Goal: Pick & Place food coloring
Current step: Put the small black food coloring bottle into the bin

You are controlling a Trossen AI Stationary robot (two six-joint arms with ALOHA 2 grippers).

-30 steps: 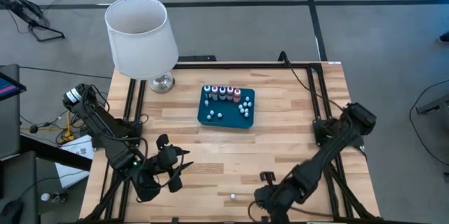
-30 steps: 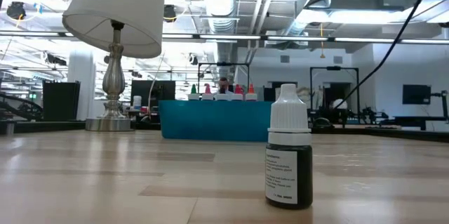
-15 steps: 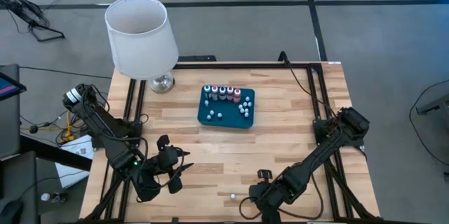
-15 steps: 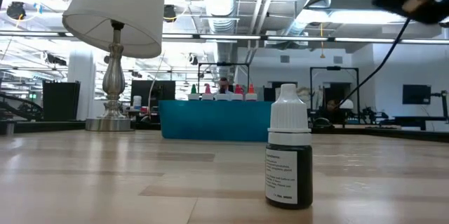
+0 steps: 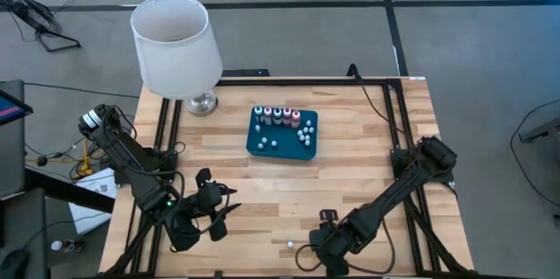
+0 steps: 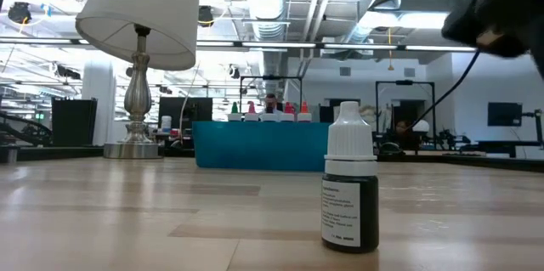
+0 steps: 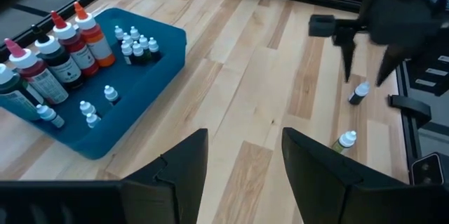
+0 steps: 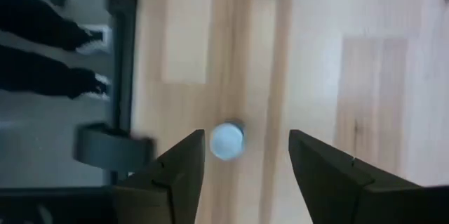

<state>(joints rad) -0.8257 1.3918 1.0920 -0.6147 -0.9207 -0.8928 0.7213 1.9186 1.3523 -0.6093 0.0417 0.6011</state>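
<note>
**Right tool open above one of two bottles at the counter's near edge**

Nearest me, a small dark bottle with a white cap (image 6: 349, 188) stands upright on the wooden counter (image 5: 350, 156), at about six o'clock in the overhead view. The right tool (image 5: 308, 254) hangs just over it, fingers spread apart and holding nothing; through its own camera the white cap (image 8: 226, 140) sits between the two dark fingers (image 8: 172, 175). A second little bottle (image 7: 346, 140) stands just beside the first (seen from the left wrist).

At about eight o'clock the left tool (image 5: 219, 218) waits over the counter, fingers apart and empty.

Farther back, near the centre, the teal tray (image 5: 254, 148) carries the rest of the food coloring (image 5: 276, 115): a row of larger coloured bottles along its far side, small white-capped ones before them. At eleven o'clock stands a lamp (image 5: 171, 45) with a white shade.
</note>
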